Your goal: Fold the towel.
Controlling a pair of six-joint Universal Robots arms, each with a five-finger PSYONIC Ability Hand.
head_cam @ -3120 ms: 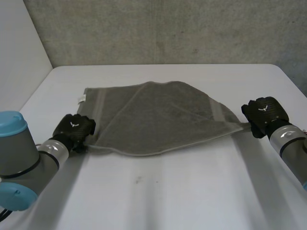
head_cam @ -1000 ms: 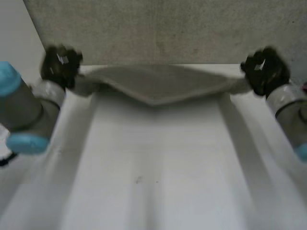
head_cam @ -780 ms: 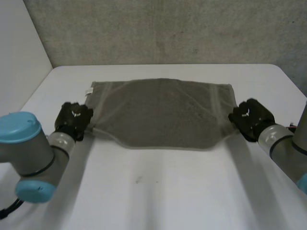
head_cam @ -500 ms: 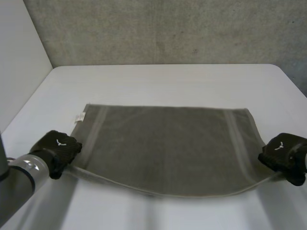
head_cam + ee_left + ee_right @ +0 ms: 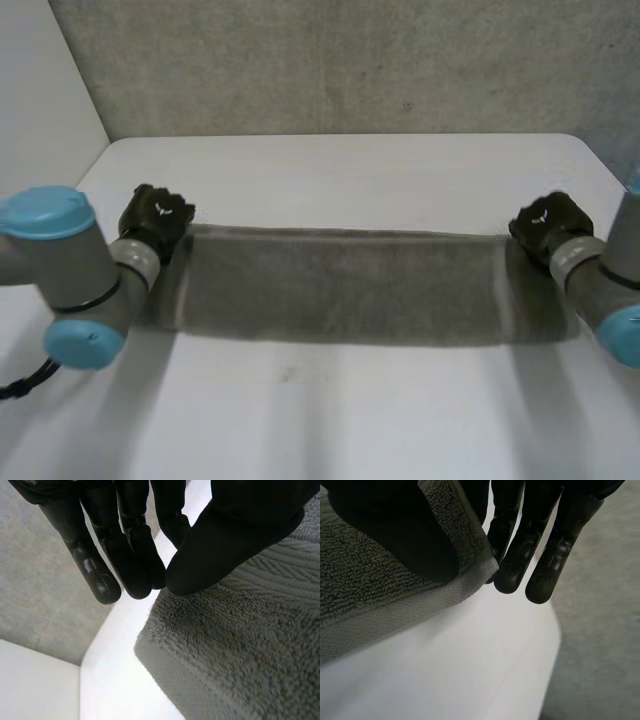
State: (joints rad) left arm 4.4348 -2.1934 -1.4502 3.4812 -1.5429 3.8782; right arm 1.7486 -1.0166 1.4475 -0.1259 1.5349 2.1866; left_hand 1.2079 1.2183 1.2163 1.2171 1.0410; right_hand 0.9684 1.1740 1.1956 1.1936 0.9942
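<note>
Hidden behind the left hand and right hand — the far corners of the towel.

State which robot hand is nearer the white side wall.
Left. The left robot hand pinches the towel end nearest the white side wall; the right robot hand pinches the opposite end.

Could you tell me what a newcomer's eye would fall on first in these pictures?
The grey terry towel stands out first, stretched as a long narrow band across the middle of the white table. The black left hand sits at the far corner of one end and the black right hand at the far corner of the other. In the wrist views, each pinches the cloth between thumb and fingers.
</note>
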